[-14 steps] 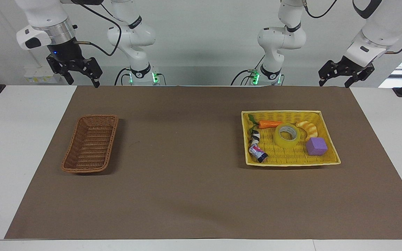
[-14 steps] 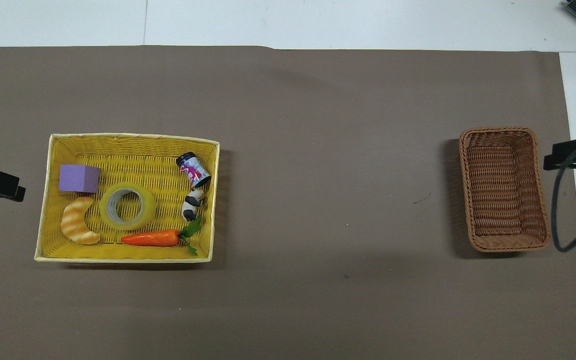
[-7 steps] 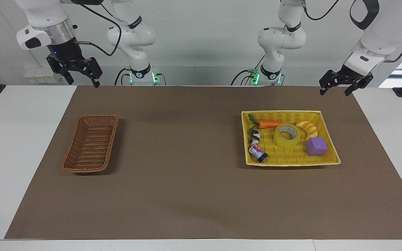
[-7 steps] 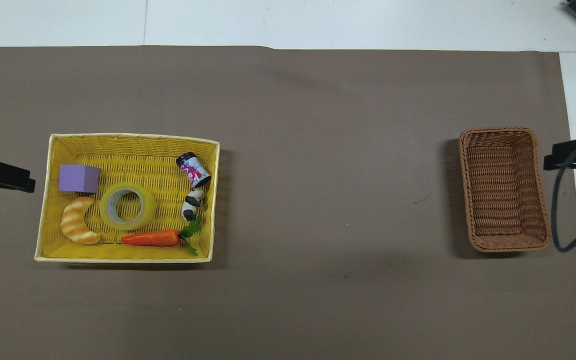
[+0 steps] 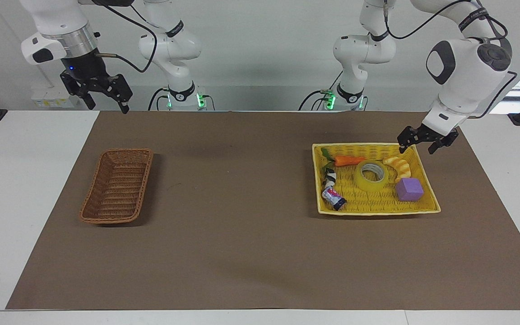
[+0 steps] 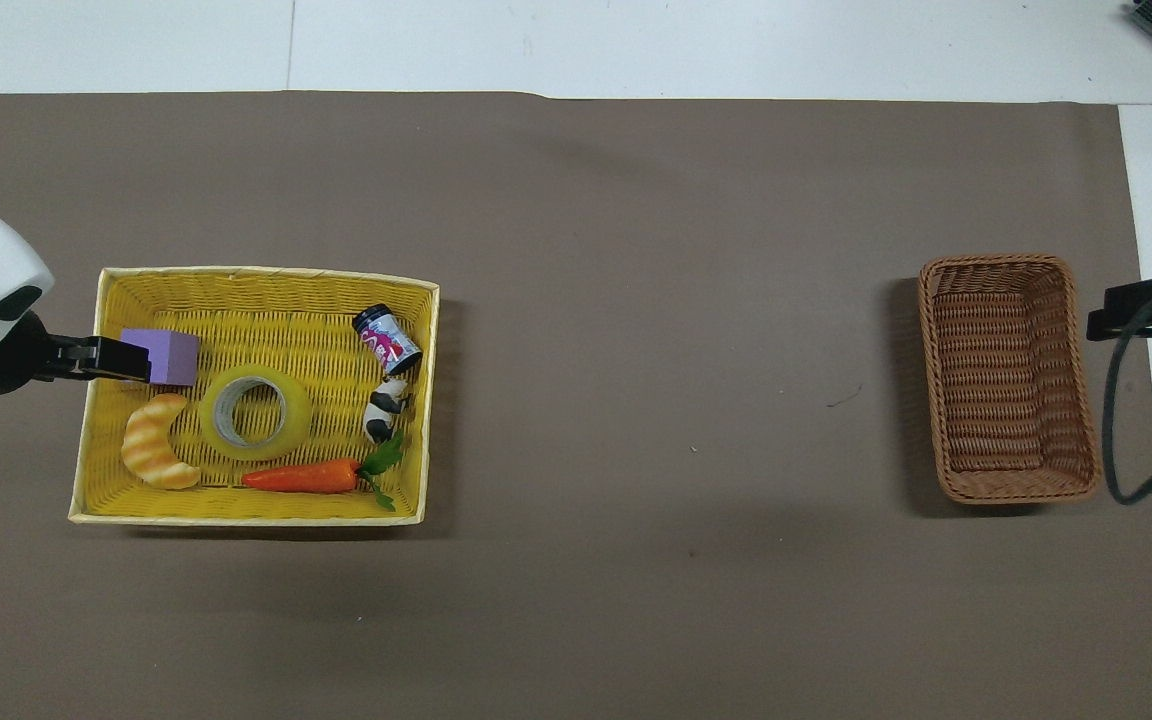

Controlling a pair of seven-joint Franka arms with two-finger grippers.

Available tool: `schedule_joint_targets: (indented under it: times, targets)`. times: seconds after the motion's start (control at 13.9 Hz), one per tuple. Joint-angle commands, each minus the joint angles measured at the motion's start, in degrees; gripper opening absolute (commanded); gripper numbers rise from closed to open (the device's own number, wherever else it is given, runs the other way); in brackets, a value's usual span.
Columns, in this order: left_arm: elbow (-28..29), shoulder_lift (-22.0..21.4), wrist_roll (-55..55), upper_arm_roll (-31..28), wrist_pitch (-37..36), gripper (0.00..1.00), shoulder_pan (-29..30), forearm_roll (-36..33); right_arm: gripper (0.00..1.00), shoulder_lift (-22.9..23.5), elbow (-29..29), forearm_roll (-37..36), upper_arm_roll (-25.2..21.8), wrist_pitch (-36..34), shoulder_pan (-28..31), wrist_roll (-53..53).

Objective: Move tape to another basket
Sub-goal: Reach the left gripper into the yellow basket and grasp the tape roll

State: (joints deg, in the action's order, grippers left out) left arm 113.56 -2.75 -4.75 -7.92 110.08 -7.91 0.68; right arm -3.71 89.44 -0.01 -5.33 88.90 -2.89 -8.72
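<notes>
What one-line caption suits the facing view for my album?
Open left gripper hovers over yellow basket holding tape; brown basket waits.

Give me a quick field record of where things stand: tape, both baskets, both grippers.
tape: lying flat in the yellow basket, among a carrot, croissant and purple cube; not gripped
brown wicker basket: toward the right arm's end of the table, nothing in it
left gripper: fingers open, over the yellow basket's edge by the croissant, holding nothing
right gripper: fingers open, raised at the right arm's end of the table, waiting
task status: tape not yet picked
</notes>
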Motion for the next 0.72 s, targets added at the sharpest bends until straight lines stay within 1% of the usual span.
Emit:
schedule_joint_targets:
  times: [0.0,0.22,0.36,0.5,0.58,0.65]
  targets:
    - [4.37,-0.77,-0.52,0.10,4.43,1.00,0.18,1.25,1.00,-0.86,0.74,0.89,-0.39,-0.30,-0.18,0.90]
    - [8.67,1.77,-0.70,0.10,8.82,1.00,-0.17,2.56,1.00,-0.86,0.74,0.89,-0.39,-0.30,-0.18,0.90]
    - [12.45,3.09,-0.53,0.10,14.26,1.00,-0.35,2.66,1.00,-0.86,0.74,0.89,-0.39,-0.30,-0.18,0.90]
    - [14.05,4.67,-0.44,0.10,17.18,1.00,-0.44,3.70,1.00,-0.86,0.74,0.89,-0.39,-0.30,-0.18,0.90]
    - [14.23,5.46,0.08,0.10,17.62,0.98,-0.44,4.93,1.00,-0.86,0.74,0.89,-0.39,-0.30,-0.18,0.90]
    - [15.19,6.43,0.26,0.19,18.50,0.92,-0.44,6.25,1.00,-0.86,0.74,0.89,-0.39,-0.30,-0.18,0.90]
